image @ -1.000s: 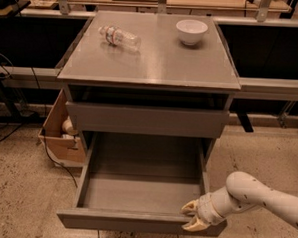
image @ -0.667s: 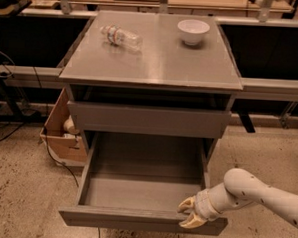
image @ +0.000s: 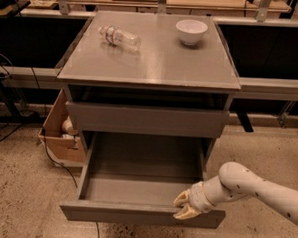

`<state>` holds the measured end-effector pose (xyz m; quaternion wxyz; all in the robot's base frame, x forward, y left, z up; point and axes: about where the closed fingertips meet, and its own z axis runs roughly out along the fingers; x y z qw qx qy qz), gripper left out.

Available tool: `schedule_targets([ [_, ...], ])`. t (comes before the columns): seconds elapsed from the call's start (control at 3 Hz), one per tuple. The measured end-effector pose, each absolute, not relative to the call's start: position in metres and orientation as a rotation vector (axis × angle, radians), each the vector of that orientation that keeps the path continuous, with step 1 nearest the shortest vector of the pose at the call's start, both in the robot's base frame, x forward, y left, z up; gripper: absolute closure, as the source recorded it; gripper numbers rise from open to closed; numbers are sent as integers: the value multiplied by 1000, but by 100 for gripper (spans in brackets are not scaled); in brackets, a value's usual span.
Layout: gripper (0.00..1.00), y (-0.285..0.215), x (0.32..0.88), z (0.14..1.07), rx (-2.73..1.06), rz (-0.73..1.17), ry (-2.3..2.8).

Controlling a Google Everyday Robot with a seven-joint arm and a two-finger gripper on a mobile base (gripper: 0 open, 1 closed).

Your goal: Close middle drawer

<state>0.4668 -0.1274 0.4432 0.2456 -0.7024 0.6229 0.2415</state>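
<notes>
Evidently, the claw [image: 187, 209] has been shifted a little to the left along the front panel over the last second. It is now pressed against the top edge of the middle drawer [image: 129, 215], right of the panel's centre. The claw is partly open. Over the same interval the drawer seems to have been moved inward only marginally, if at all, and the view itself has stayed still. The push is therefore judged to be barely begun, with nearly the whole travel left.

The middle drawer is found pulled far out of the cabinet, below the shut upper drawer [image: 146, 120], and its tray is seen bare. Its flat front panel is turned outward, toward the viewer and away from the cabinet. The long axis of the tray is laid front to back, running straight into the cabinet opening, while the panel itself is stretched left to right. A push is best directed along that front-to-back axis.

On the surface [image: 157, 61] a bottle [image: 119, 37] is laid on its side and a bowl [image: 191, 31] is set upright.
</notes>
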Motion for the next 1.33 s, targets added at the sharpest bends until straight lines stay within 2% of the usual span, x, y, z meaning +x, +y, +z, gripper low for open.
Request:
schedule_targets([
  [0.33,47,-121,474,448,-1924,644,1666],
  [0.67,24,-86,490,465,-1947,626,1557],
  [1.0,18,-52,503,481,-1955,620,1451],
  [1.33,7,-34,510,490,-1960,617,1393],
])
